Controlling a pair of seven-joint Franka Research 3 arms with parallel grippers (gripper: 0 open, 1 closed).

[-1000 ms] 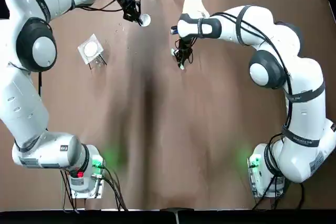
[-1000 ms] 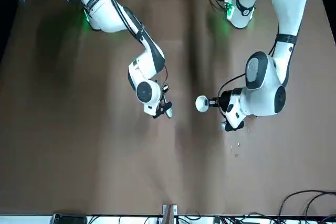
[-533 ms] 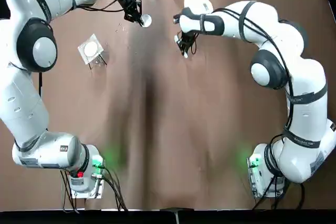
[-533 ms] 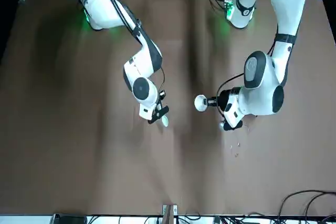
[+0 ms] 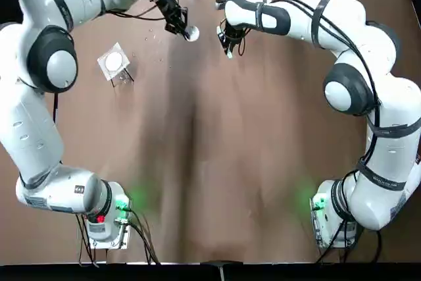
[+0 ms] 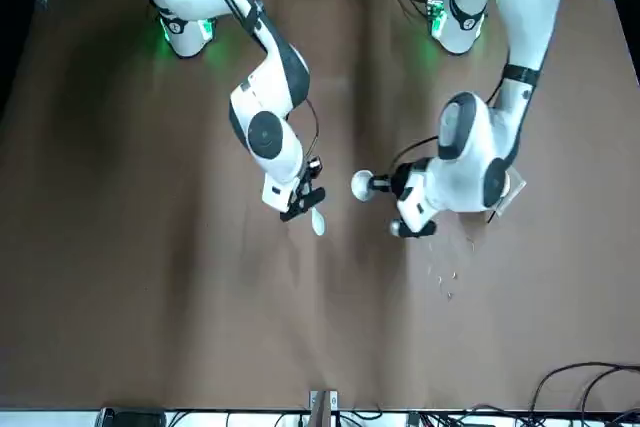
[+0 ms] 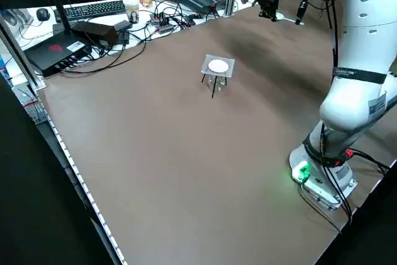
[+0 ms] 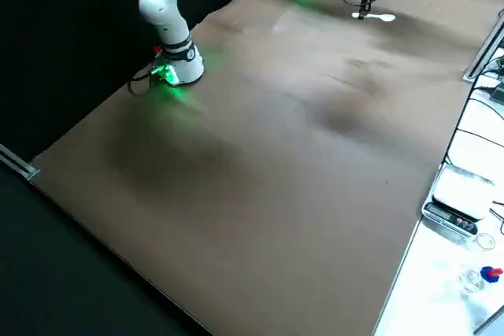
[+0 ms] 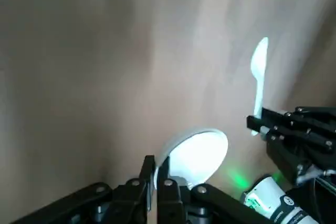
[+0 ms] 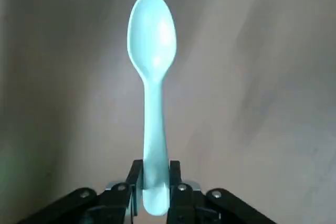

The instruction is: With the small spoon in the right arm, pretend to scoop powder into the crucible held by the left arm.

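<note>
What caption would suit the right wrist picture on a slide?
Right gripper shut on the handle of a small pale plastic spoon over the brown table.

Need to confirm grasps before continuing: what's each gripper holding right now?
Left gripper: closed on the crucible.
Right gripper: closed on the small spoon.

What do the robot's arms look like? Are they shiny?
The left arm and right arm are smooth, white and rounded, with dark grey round caps at the joints and black bands. Black cables run along the right arm. A green light glows at each base. The left gripper and right gripper are black, each with two thin fingers.
</note>
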